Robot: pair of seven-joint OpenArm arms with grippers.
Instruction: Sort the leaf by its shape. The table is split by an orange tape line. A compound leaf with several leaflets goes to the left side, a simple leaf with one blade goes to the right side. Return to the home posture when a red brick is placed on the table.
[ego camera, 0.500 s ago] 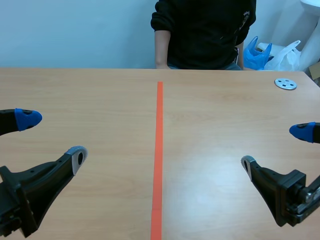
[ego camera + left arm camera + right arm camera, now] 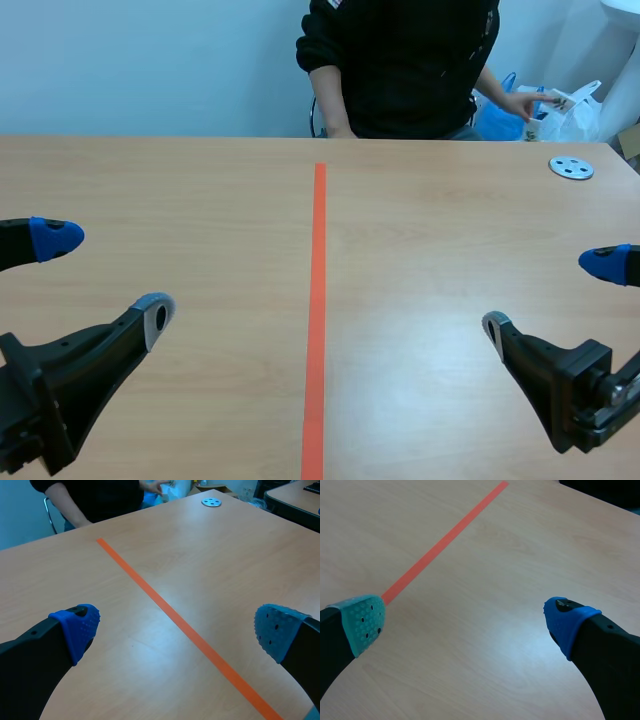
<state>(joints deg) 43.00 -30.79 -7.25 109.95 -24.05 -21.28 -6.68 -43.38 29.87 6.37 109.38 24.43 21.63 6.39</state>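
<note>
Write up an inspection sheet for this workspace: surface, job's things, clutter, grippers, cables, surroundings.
Surface: pale wooden table, split down the middle by an orange tape line.
Job's things: nothing seen.
Clutter: one small grey disc with holes, lying flat on the right half near the far edge.
Grippers: left gripper open, low over the left half, holding nothing; right gripper open, low over the right half, holding nothing.
Cables: nothing seen.
Surroundings: a person in a dark top sits across the table, one hand at the plastic bags beyond the far right corner; plain light wall behind.
</note>
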